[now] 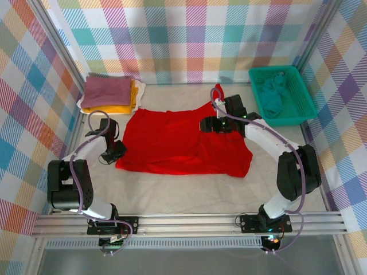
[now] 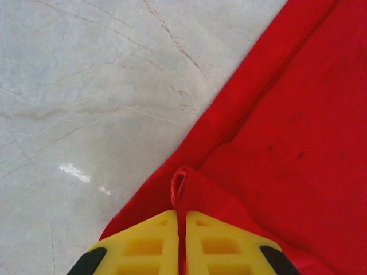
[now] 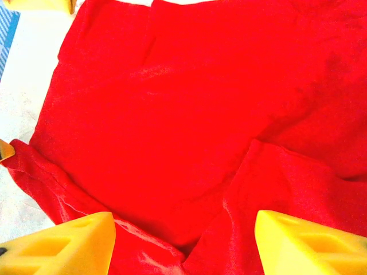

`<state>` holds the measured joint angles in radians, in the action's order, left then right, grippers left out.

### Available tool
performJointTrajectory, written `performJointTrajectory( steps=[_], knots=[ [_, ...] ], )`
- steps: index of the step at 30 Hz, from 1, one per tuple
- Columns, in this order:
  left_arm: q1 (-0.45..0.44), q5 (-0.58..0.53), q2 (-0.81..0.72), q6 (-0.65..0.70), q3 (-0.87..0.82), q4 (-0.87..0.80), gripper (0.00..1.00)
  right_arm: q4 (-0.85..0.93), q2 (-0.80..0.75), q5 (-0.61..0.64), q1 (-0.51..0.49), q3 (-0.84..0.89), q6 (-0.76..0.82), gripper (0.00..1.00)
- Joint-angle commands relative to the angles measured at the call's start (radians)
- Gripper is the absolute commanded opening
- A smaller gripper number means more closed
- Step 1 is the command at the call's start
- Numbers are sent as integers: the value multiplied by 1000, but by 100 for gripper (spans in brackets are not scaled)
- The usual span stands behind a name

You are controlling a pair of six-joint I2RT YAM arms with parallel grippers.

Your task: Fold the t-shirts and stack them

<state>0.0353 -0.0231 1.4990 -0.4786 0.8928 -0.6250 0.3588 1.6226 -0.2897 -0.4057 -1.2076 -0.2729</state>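
Checked walls surround a pale worktop (image 1: 189,195); the red shirt (image 1: 178,143) lies spread mid-frame, folded shirts (image 1: 109,93) stacked upper left. Left pincer (image 2: 182,215) is clamped on the shirt's edge; right pincer (image 3: 183,220) hovers spread over the cloth. Soft and limp, it likely handles best pinched at edges or corners.

Pale surface (image 1: 189,197) here: red t-shirt (image 1: 183,143) spread at the centre, folded stack (image 1: 109,94) at ten o'clock, teal basket (image 1: 295,86) at two.

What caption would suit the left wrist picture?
Left gripper pinching a fold of the red t-shirt on the pale table.
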Motion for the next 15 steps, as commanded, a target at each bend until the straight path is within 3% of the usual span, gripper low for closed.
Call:
performJointTrajectory(
  steps=[1, 3, 5, 10, 12, 15],
  knots=[
    [9, 12, 4, 8, -9, 0, 8, -15, 10, -20, -5, -1, 0, 66],
    [9, 14, -4, 7, -5, -5, 12, -14, 9, -20, -5, -1, 0, 66],
    [9, 14, -10, 9, 3, -12, 24, -14, 7, -20, -6, 2, 0, 66],
    [6, 22, -25, 10, 7, -17, 19, -20, 7, -19, -5, 5, -3, 66],
    [4, 16, -29, 11, 2, -11, 12, -20, 7, -20, -5, 4, -3, 66],
    [4, 3, -22, 11, -5, -11, 16, -19, 7, -21, -5, 3, -2, 66]
  ],
)
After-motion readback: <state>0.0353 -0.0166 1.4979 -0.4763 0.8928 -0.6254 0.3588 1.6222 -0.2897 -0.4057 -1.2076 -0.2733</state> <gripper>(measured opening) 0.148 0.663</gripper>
